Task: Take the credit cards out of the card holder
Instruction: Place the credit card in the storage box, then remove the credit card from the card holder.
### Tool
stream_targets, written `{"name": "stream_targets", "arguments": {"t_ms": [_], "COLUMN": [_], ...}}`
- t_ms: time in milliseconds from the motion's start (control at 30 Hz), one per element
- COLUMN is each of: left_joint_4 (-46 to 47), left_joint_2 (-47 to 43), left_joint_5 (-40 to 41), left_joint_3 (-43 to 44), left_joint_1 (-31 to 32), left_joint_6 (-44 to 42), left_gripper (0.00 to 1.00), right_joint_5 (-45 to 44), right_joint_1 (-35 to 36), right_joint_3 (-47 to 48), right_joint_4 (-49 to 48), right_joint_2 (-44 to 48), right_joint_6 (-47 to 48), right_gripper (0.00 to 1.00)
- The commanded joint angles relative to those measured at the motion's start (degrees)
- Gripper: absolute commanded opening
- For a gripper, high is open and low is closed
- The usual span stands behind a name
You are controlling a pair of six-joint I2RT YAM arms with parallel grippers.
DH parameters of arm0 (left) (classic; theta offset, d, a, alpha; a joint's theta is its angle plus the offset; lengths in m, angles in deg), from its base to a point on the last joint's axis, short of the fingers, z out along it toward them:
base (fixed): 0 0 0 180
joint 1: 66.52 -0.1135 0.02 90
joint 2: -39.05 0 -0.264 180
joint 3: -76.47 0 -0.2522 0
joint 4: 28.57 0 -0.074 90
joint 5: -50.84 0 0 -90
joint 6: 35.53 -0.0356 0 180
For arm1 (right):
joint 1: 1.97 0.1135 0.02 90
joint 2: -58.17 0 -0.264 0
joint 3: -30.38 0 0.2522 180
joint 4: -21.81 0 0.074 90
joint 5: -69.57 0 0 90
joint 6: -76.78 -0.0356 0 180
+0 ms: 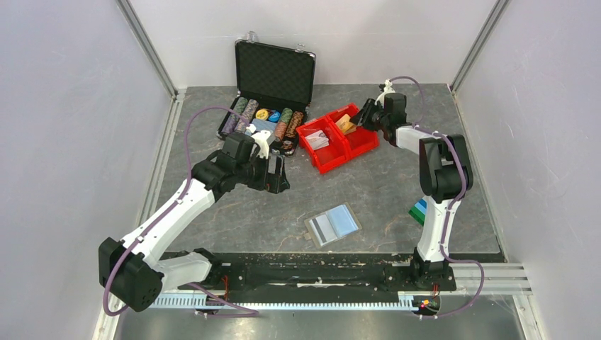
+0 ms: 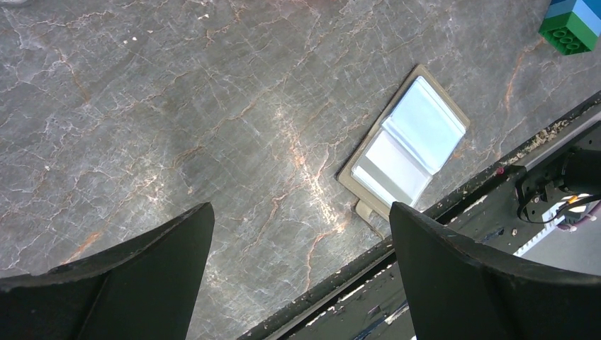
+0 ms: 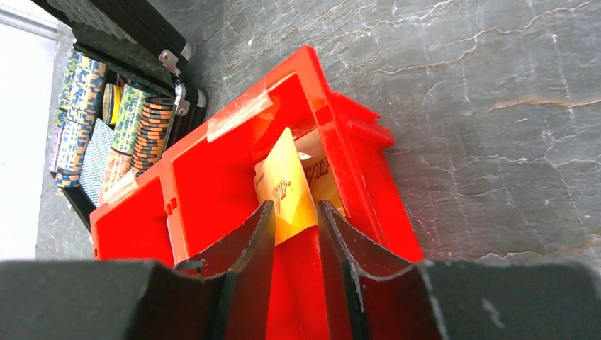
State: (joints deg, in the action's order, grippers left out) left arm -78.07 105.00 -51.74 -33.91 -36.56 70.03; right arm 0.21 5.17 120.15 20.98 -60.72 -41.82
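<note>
The card holder [image 1: 332, 225] lies open on the table near the front edge, grey rim with light blue inner panels; it also shows in the left wrist view [image 2: 404, 145]. I cannot tell whether cards are in it. My left gripper [image 1: 278, 173] hangs open and empty [image 2: 301, 234] above bare table, left of and behind the holder. My right gripper [image 1: 365, 113] is over the right red bin [image 3: 212, 177], its jaws slightly apart [image 3: 296, 209]. An orange-yellow card [image 3: 287, 188] leans inside that bin just past the fingertips, its lower edge in the gap between them.
A black poker-chip case [image 1: 273, 74] stands open at the back with chips and a blue patterned deck. Two red bins [image 1: 336, 138] sit beside it, the left one with a small pack. A green-and-blue block [image 1: 419, 211] lies by the right arm. Grey walls enclose the table.
</note>
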Motion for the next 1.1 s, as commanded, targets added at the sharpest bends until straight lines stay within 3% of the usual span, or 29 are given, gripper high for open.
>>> {"name": "stream_targets", "arguments": {"t_ms": [0, 333, 567, 767, 1067], "left_joint_4": [1.64, 1.09, 0.34, 0.17, 1.76], "left_joint_2": [-1.31, -1.05, -2.59, -4.65, -4.7], "left_joint_5": [-0.63, 2.43, 0.3, -2.32, -10.29], "left_joint_3": [-0.22, -0.04, -0.89, -3.05, -8.28], "left_joint_1": [-0.06, -0.07, -0.07, -0.09, 0.21], "left_joint_6": [-3.08, 1.01, 2.5, 5.02, 10.11], "left_gripper": [1.0, 1.0, 1.0, 1.0, 0.91], "right_joint_5": [-1.97, -4.7, -6.0, -8.83, -11.76], "right_joint_1": [0.16, 0.47, 5.14, 14.33, 28.39], "right_joint_3": [3.89, 4.32, -9.33, -22.47, -38.73], "right_joint_4": [3.22, 14.05, 18.26, 21.36, 21.38], "right_joint_2": [3.59, 13.03, 26.5, 39.3, 53.19], "right_joint_6": [1.89, 7.81, 10.4, 13.46, 8.39], "right_gripper": [0.32, 0.43, 0.44, 0.44, 0.44]}}
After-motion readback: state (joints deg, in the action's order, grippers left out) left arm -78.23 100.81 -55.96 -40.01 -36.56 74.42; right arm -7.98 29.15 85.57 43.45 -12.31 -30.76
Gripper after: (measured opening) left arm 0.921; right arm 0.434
